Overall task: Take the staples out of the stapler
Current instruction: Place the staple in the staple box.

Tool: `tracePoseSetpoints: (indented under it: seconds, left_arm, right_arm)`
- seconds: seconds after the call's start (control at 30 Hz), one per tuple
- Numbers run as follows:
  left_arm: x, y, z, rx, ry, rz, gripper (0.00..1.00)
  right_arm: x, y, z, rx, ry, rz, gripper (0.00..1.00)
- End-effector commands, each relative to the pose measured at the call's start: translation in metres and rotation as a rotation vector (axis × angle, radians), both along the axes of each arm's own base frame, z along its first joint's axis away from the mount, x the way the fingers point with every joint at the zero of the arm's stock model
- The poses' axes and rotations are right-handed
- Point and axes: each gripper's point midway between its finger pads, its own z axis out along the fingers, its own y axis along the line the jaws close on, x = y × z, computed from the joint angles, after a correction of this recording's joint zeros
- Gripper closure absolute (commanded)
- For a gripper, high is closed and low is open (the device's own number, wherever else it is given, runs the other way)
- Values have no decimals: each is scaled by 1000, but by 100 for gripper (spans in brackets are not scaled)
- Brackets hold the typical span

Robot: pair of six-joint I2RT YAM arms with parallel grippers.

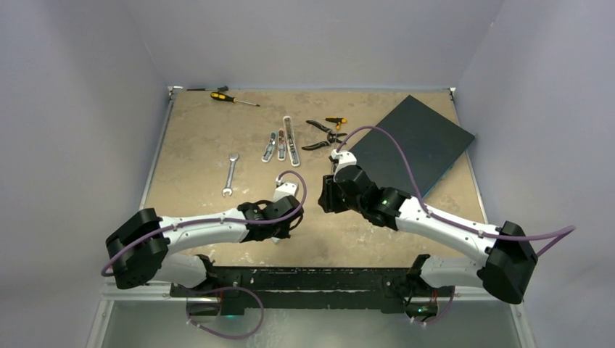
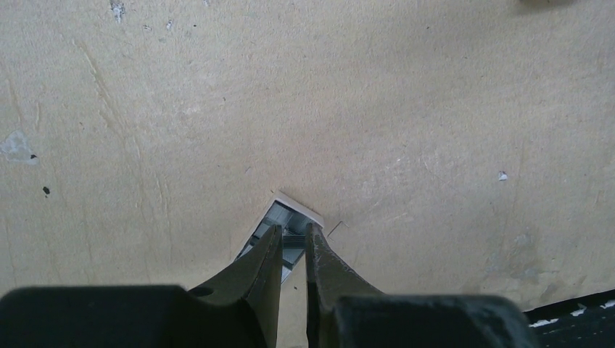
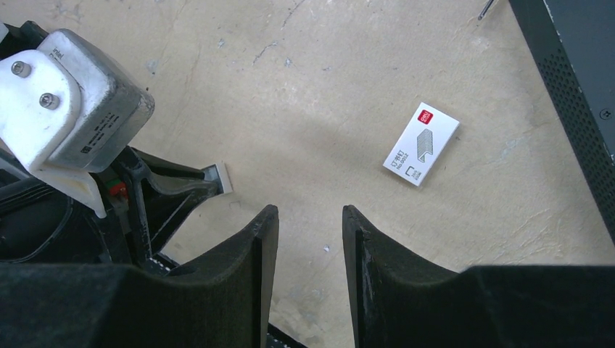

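Two robot arms reach in from the near edge of a scuffed beige worktop (image 1: 196, 145).

Nearest the bases, the left fingers (image 2: 267, 262) point down and are clenched almost together. Their tips sit at the white-rimmed stapler (image 2: 301, 208) that lies flat on the worktop. The staples (image 2: 293, 239) are in the stapler, showing as silvery-grey ribbed metal in the narrow slit between the two tips and just beside them. Whether the tips actually pinch a strip cannot be told.

Just to the right, the right fingers (image 3: 255, 250) hang above the worktop, released and parted, with bare surface visible between them and nothing in their grasp. They are near the stapler but not touching it.

A little beyond them, a small white box (image 3: 421, 143) with a red corner label and a staple drawing lies flat, apart from both arms.

Farther back, a silver wrench (image 1: 230, 174) lies to the left. Other tools show as slim long pieces side by side at centre, too small to read in detail. Black pliers (image 1: 324, 135) lie to its right, and a dark flat panel (image 1: 413, 141) rests at an angle beyond them. At the far edge lies a yellow-and-black screwdriver (image 1: 230, 98).
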Motion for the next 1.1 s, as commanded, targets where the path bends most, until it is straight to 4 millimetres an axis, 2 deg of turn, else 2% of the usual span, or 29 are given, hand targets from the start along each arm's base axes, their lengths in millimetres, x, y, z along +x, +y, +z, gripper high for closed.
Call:
tracePoseSetpoints:
  seconds: [0.0, 0.27, 0.73, 1.07]
  left_arm:
    - [3, 2, -3, 37, -23, -34, 91]
    - [8, 2, -1, 65, -50, -76, 91]
    - [5, -12, 5, 10, -54, -158, 91]
    - [3, -8, 3, 25, -49, -159, 90]
  right_arm:
    - [2, 4, 2, 12, -3, 6, 59]
    - [2, 4, 1, 9, 1, 8, 59]
    - [2, 6, -1, 7, 6, 13, 59]
    - [3, 8, 0, 7, 5, 15, 59]
